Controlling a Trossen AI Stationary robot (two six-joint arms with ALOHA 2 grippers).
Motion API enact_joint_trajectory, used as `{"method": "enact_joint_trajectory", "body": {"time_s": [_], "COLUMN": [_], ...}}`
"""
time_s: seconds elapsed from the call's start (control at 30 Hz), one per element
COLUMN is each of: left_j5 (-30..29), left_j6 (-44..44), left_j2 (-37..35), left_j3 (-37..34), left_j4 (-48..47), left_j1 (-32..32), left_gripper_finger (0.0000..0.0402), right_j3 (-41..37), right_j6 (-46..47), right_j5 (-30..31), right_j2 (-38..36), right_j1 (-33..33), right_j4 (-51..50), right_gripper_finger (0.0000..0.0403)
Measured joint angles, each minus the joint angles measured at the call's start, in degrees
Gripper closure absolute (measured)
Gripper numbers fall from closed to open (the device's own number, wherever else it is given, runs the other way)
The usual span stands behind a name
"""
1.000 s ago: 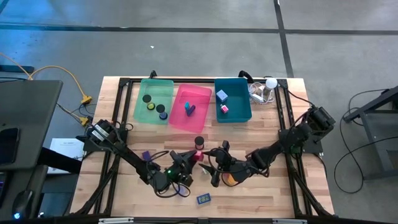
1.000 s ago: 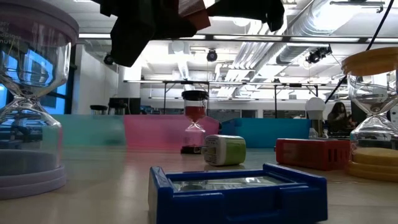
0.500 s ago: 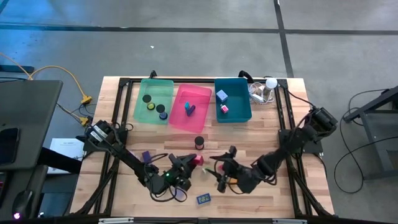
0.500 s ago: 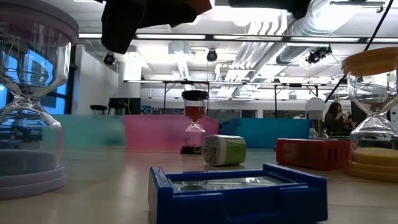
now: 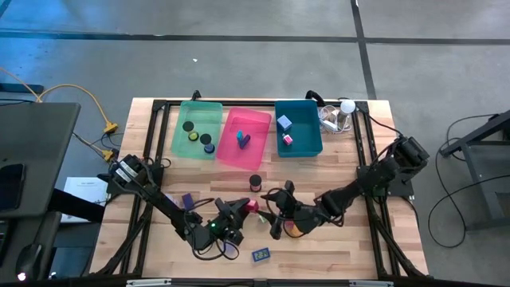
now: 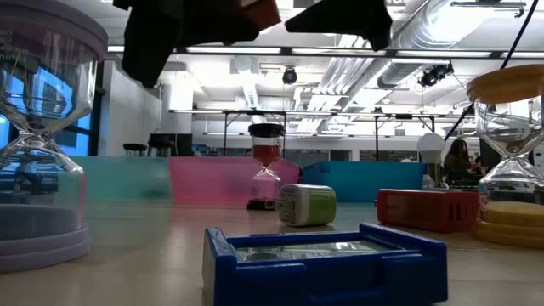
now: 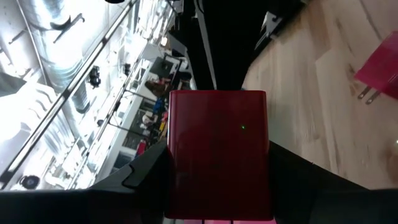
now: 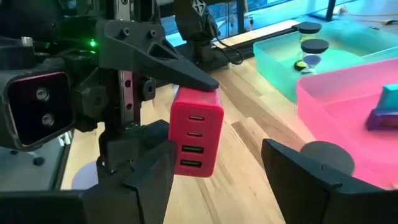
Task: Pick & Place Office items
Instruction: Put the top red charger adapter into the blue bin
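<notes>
My left gripper point(image 5: 241, 210) is shut on a red block point(image 8: 196, 132) with a row of ports on its end face, held above the table's near middle. My right gripper point(image 8: 217, 186) is open and faces that end from the table's right, its fingers apart from the block. In the low view the block point(image 6: 259, 13) shows at the top edge between both dark grippers. On the table stand a black-topped sand timer point(image 5: 255, 182), a green-and-white block point(image 6: 308, 205), a red block point(image 6: 429, 210) and a blue piece point(image 5: 260, 255). My left gripper pinches the red block between its two fingers on two opposite faces point(image 7: 177, 155). One finger point(image 8: 168, 62) lies on top and one point(image 8: 137, 146) underneath. The fingers come level from the table's left. The block is lifted clear of the table, its port end toward my right gripper.
Green point(image 5: 197, 127), pink point(image 5: 245, 138) and teal point(image 5: 298, 126) bins line the far side, each with a few pieces inside. A white ball-topped gadget point(image 5: 343, 112) sits far right. A lavender timer point(image 6: 42, 127) and an orange one point(image 6: 510, 127) stand near the front edge.
My right gripper swung away toward the table's near right edge, then came back toward the red block, staying open. My left gripper has kept its hold on the block and stayed about where it was.
</notes>
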Motion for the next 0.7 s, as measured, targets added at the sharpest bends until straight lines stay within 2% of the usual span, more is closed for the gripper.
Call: {"method": "enact_joint_trajectory", "body": {"time_s": [0.3,0.4,0.7], "left_j5": [-1.19,-0.45,-0.68], "left_j6": [0.08,-0.18,-0.87], "left_j2": [0.0,-0.11,-0.13], "left_j3": [0.0,0.42,0.32], "left_j4": [0.24,1.01,0.81], "left_j1": [-0.02,0.13,0.31], "left_gripper_finger": [0.0191,0.0194,0.0197], "right_j3": [-0.02,0.05,0.0], "right_j6": [-0.37,-0.46,-2.88], "right_j5": [-0.47,-2.36,-0.34], "right_j2": [0.38,0.7,0.69], "right_j1": [1.0,2.14,2.74], "right_j4": [1.38,1.3,2.37], "right_gripper_finger": [0.0172,0.0172,0.0172]}}
